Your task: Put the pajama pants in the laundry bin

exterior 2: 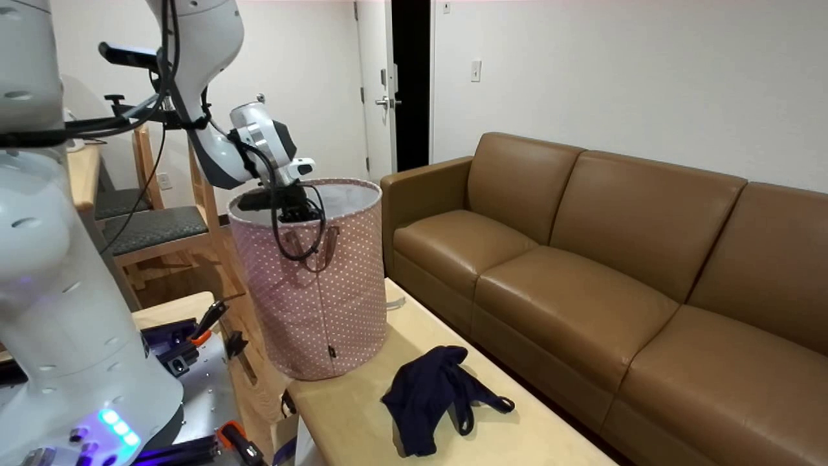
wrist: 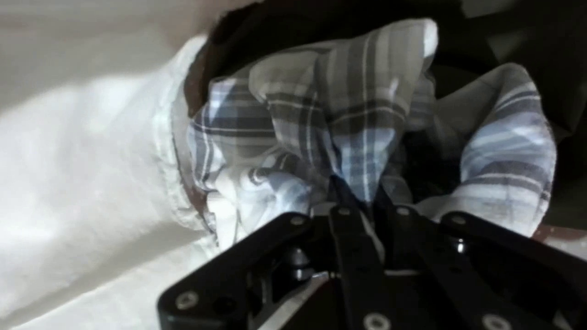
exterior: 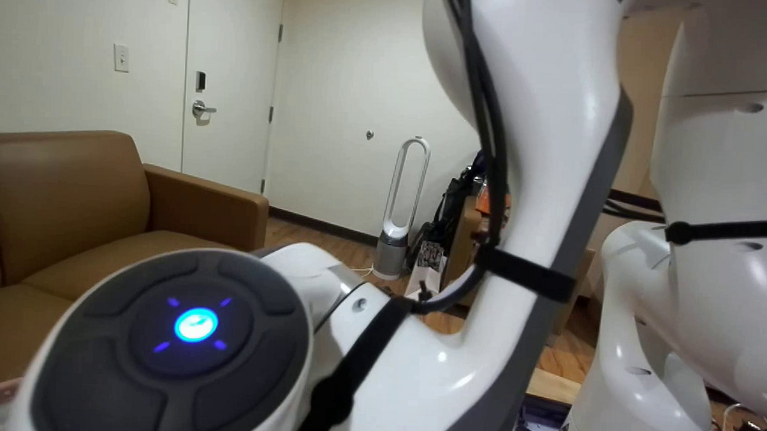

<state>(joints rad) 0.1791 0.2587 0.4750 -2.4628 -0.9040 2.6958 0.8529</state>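
The pajama pants (wrist: 362,91) are grey, white and blue plaid and hang bunched in folds in the wrist view. My gripper (wrist: 360,195) is shut on a fold of them. The laundry bin (exterior 2: 317,298) is tall and pink with white dots and a pale lining. It stands upright on the table in an exterior view, with my gripper's black body (exterior 2: 297,206) in its mouth. The fingertips and the pants are hidden behind its near wall there. The bin's pale lining (wrist: 82,151) fills the left of the wrist view.
A dark navy garment (exterior 2: 430,395) lies on the wooden table (exterior 2: 362,421) in front of the bin. A brown sofa (exterior 2: 569,272) runs along the table's far side. Chairs (exterior 2: 155,230) stand behind the bin. Tools (exterior 2: 187,349) lie on the robot's base.
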